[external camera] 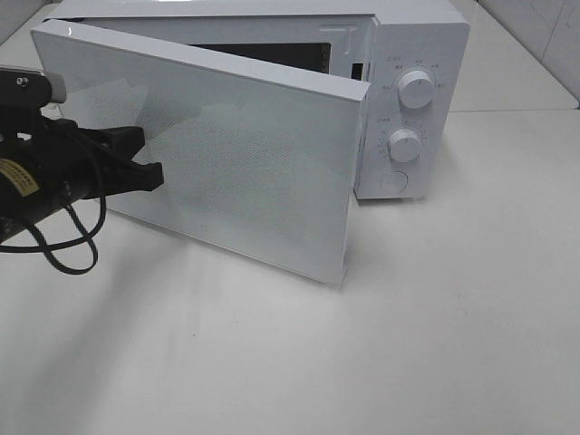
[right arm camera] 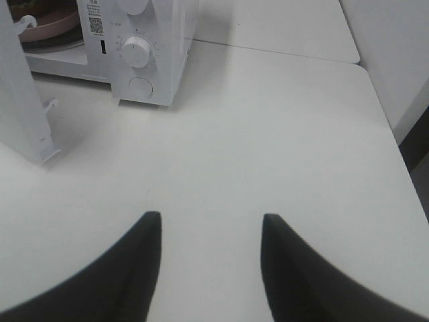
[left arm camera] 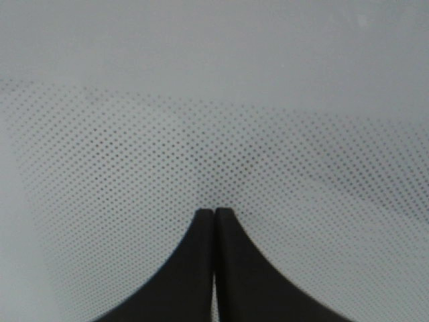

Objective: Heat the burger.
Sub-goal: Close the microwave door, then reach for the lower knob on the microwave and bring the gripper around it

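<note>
Two arms share this step. In the high view, the microwave [external camera: 426, 36] stands on the table [external camera: 408, 344] with its door [external camera: 245, 172] swung about halfway. The left gripper [external camera: 148, 161] sets its tips against the door's outer face, judged a push to close it, since nothing is grasped. In the left wrist view, the left gripper [left arm camera: 214, 213] has its jaws fully closed on nothing, forming a blunt pusher against the dotted window. In the right wrist view, the right gripper [right arm camera: 209, 221] hangs over the table, jaws apart and empty, well clear of the door's swing. The burger [right arm camera: 21, 7] shows only as a brown-green scrap at the frame edge, on the pink plate [right arm camera: 50, 23] inside the cavity.
</note>
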Available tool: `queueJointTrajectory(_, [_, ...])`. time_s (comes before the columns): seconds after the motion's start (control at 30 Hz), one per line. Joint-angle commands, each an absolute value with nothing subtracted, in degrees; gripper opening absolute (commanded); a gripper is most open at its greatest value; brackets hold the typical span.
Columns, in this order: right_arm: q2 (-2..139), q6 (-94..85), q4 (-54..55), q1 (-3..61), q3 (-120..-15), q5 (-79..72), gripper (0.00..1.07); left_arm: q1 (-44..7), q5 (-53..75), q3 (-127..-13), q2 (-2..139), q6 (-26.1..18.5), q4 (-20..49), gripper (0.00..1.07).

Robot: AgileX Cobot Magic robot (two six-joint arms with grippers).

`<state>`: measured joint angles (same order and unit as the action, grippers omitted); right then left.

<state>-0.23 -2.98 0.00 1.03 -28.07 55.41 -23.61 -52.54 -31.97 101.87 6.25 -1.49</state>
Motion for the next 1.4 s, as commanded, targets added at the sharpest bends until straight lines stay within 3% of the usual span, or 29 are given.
queueJointTrajectory(0.03, [-1.8, -3.5, -0.5, 0.9, -28.1, 55.1, 0.49, -26.1, -52.5, -35.4, 104.0, 2.4, 1.8, 0.0])
queueJointTrajectory(0.43, [-1.8, -3.5, -0.5, 0.9, -28.1, 55.1, 0.49, -27.4, -49.8, -44.9, 107.9, 1.5, 5.7, 0.0])
queueJointTrajectory(0.63, [-1.8, -3.5, -0.5, 0.9, -28.1, 55.1, 0.49, -27.4, -45.3, -50.4, 107.9, -7.0, 9.2, 0.0])
queueJointTrajectory(1.17, [-1.8, -3.4, -0.5, 0.9, -28.1, 55.1, 0.49, -28.7, -40.0, -58.5, 111.2, -7.0, 8.9, 0.0])
queueJointTrajectory(1.4, [-1.8, -3.4, -0.5, 0.9, -28.1, 55.1, 0.49, -32.9, -31.3, -58.5, 108.0, -9.0, 8.8, 0.0])
